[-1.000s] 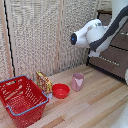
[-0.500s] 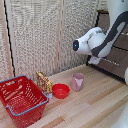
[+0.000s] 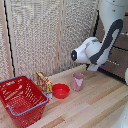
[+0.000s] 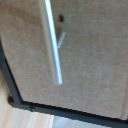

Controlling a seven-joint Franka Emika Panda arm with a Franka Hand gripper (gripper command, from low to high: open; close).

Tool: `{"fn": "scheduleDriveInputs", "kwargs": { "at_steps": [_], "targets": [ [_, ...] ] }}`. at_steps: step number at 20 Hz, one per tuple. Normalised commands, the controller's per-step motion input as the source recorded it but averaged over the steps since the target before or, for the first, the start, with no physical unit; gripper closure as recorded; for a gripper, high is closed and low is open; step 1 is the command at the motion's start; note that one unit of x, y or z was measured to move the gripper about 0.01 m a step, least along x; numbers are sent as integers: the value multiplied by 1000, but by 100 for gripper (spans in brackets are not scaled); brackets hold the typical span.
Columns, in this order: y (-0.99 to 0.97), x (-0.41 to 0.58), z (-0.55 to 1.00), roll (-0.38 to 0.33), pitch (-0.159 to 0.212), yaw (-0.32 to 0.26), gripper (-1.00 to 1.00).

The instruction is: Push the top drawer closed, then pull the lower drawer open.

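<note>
so the white arm (image 3: 102, 47) hung at the exterior view's right, its wrist end bent down in front of the dark brown drawer unit. the gripper itself was hidden behind the arm's body there and did not show in the wrist view, so i could not tell how the jaws stood, open or closed, or whether they held anything.

the top drawer (image 3: 122, 41) showed only as a dark strip beside the arm at the exterior view's right edge, mostly covered. the lower drawer (image 3: 116, 64) sat right under it, with a bit of slim silver handle visible near the edge. whether either drawer stood out from the unit was too hidden to tell.

wrist view was filled by a brown wood-grain drawer front (image 4: 85, 60) with a slim silver bar handle (image 4: 52, 42) running slantwise across it, a dark frame edge and pale floor beyond; which drawer that was, could not tell.

on the light wood floor (image 3: 95, 107) were a red basket (image 3: 22, 100) at the exterior view's left, a yellowish box (image 3: 44, 81) just beside it, a red bowl (image 3: 61, 91) next to that, and a pink cup (image 3: 77, 81) near the bowl. a pale woven screen (image 3: 45, 35) stood behind them.
</note>
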Motion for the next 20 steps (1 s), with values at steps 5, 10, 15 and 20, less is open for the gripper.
{"fn": "scheduleDriveInputs", "kwargs": {
  "at_steps": [5,10,15,20],
  "targets": [
    [-517,89,-79,26,-11,80,-100],
    [-449,207,211,49,3,86,-100],
    [-259,288,87,59,63,69,-100],
    [-111,263,0,21,83,42,100]
  ]
}}
